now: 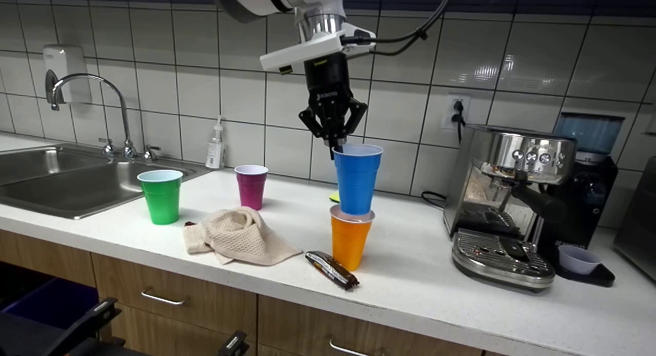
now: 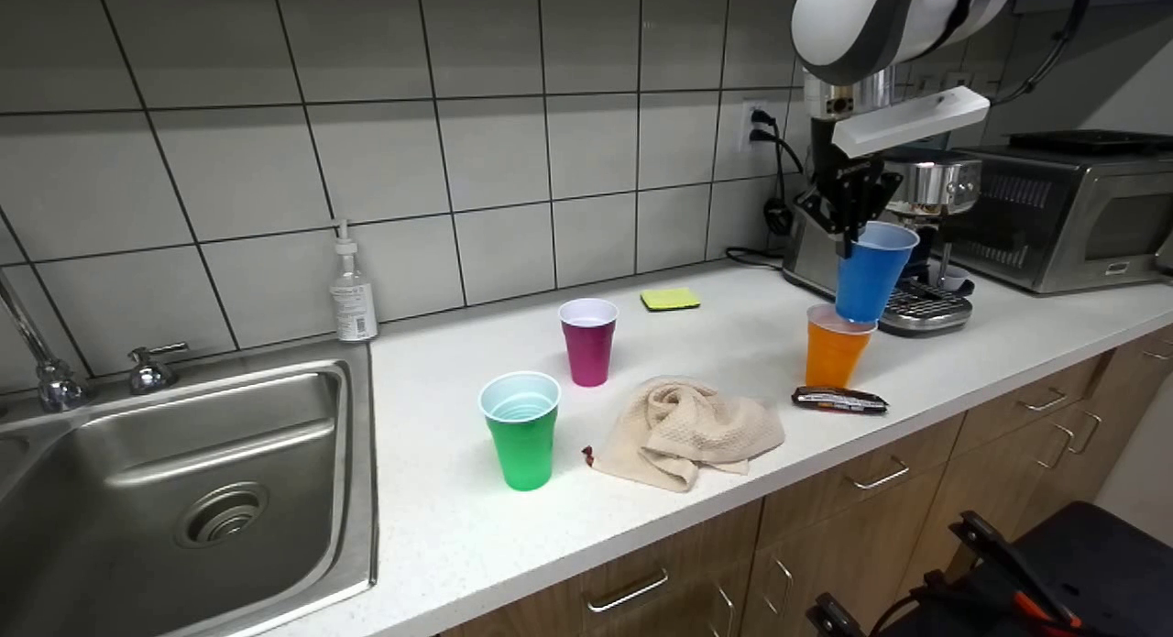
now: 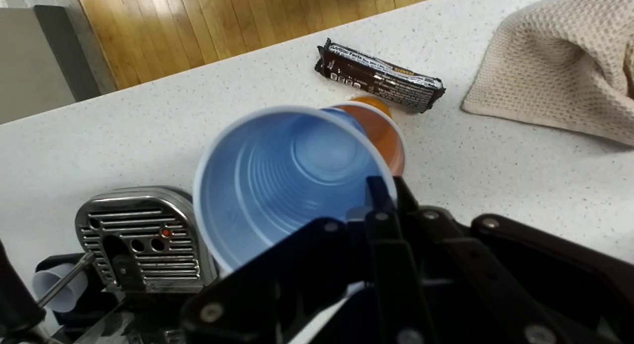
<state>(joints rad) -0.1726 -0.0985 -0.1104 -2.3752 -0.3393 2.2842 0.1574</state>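
- Here are the jaws, pinching the rim of the blue cup [image 1: 357, 182]: one jaw down inside the mouth, its mate outside, the thin wall caught between.
- The blue cup is held mouth up, its base right at the mouth of the orange cup [image 1: 351, 246]; just above that rim or slightly inside it, I can't tell from here!
- The orange cup stands mouth up on the white counter [image 1: 410, 274], fairly near the front edge.
- Just beside its foot lies the snack bar [image 3: 379, 76], dark wrapper, small print showing.
- Next along, the towel [image 2: 692, 426], beige, waffle-textured, bunched into folds.
- Round the towel, two more upright cups: the purple cup [image 2: 588, 348] toward the tiled wall [image 2: 495, 142], the green cup [image 2: 522, 444] nearer the sink [image 2: 360, 454].
- By the wall, a flat yellow-green pad [image 2: 670, 298].
- At the sink's back corner, the soap bottle [image 2: 353, 302], pump on top.
- Away at the opposite end, the chrome coffee machine [image 1: 492, 215], and past it the microwave [image 2: 1045, 220].
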